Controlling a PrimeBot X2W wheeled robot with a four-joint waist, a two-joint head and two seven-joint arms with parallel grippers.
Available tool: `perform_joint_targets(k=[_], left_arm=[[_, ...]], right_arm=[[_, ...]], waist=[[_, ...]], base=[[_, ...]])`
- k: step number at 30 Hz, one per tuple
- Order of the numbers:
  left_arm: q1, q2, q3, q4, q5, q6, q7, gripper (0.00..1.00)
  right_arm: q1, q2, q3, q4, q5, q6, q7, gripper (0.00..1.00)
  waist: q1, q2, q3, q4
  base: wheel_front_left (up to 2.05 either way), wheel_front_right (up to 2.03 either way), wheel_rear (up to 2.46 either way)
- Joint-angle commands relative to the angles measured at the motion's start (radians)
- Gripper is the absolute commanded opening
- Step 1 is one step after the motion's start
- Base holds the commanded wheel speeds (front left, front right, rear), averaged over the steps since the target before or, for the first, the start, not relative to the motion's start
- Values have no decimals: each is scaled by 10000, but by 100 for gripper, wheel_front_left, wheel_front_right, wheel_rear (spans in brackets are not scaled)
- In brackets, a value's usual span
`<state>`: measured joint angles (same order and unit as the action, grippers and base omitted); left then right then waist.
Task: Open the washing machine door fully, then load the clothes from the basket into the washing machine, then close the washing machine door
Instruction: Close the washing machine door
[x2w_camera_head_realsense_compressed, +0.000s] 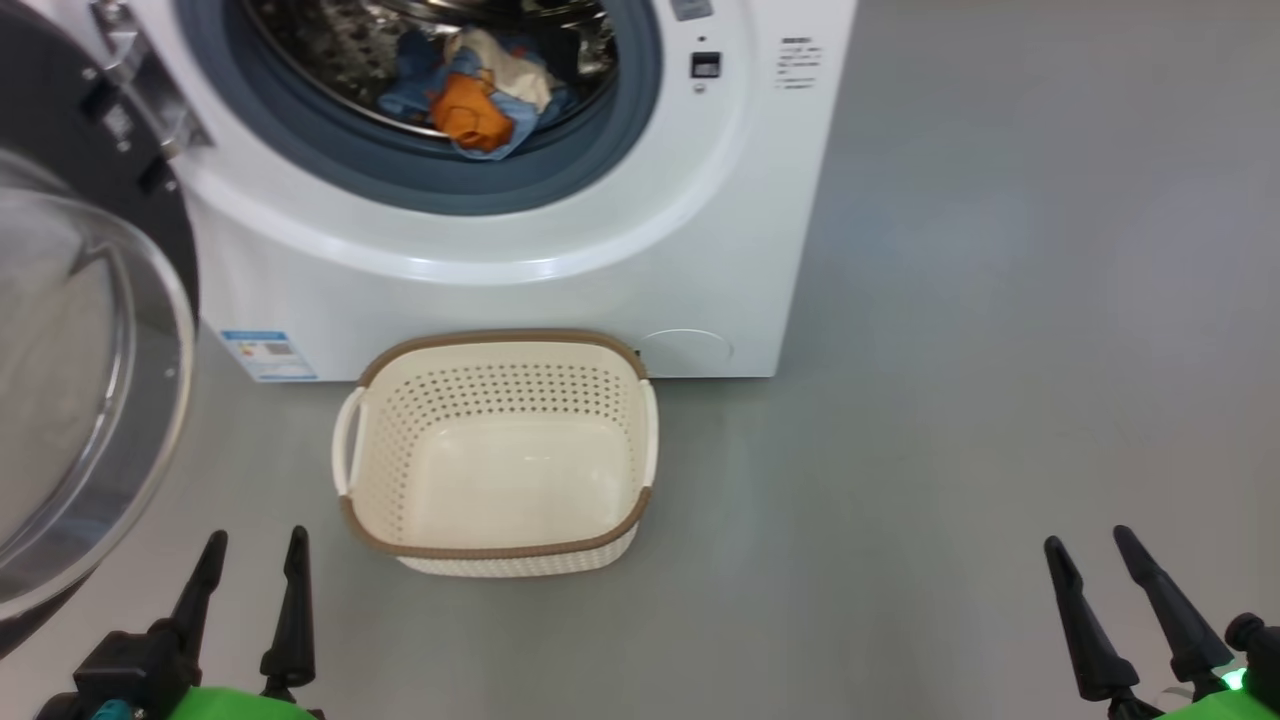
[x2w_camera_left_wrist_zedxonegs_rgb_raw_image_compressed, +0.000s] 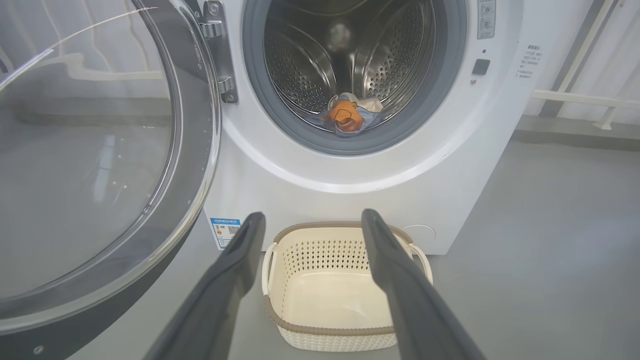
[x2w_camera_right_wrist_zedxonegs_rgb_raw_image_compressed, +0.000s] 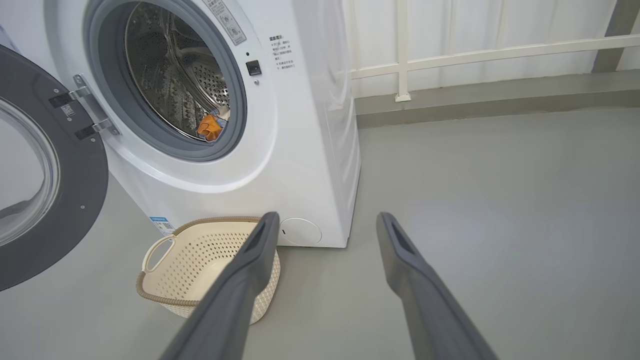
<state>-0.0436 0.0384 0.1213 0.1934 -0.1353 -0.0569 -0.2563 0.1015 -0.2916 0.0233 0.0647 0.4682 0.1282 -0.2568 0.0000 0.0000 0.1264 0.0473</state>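
The clothes (x2w_camera_head_realsense_compressed: 480, 95) lie inside the washing machine (x2w_camera_head_realsense_compressed: 500, 300) and the basket (x2w_camera_head_realsense_compressed: 500, 340) sits empty before it, so loading looks done; the left gripper (x2w_camera_head_realsense_compressed: 256, 538) and right gripper (x2w_camera_head_realsense_compressed: 1087, 540), both spread and empty, next need to push the open door (x2w_camera_head_realsense_compressed: 90, 380) shut.

Clothes (x2w_camera_head_realsense_compressed: 470, 95) in drum, basket (x2w_camera_head_realsense_compressed: 497, 545) empty, door (x2w_camera_head_realsense_compressed: 60, 330) open.

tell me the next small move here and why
Probably move the left gripper to the free edge of the washing machine door and start pushing it shut. The basket is empty, the clothes lie inside the washing machine, the door stands wide open, and that gripper's fingers are open, holding nothing.
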Motion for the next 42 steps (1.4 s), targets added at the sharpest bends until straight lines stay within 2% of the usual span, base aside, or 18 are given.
perform_joint_targets(k=[1,14,22,36,42], left_arm=[[-143,118,262,-297,-116,113,-55,100],[525,118,-204,-728,-1110,893,-55,100],[873,118,-438,-812,-1475,1148,-55,100],[1159,118,-566,-910,-1632,1265,-55,100],[1276,118,-482,-1027,-1735,1349,-55,100]], right_arm=[[-191,-285,272,-235,-64,25,-49,100],[-1078,-722,1733,-47,-90,25,-49,100],[-1542,-946,2536,140,-51,25,-49,100],[-1841,-1039,3175,271,105,25,-49,100],[-2010,-1136,3454,315,139,25,-49,100]], waist=[[0,0,56,291],[0,0,81,2189],[0,0,-108,3266],[0,0,-287,4576],[0,0,-217,4753]], base=[[0,0,0],[0,0,0],[0,0,0],[0,0,0],[0,0,0]])
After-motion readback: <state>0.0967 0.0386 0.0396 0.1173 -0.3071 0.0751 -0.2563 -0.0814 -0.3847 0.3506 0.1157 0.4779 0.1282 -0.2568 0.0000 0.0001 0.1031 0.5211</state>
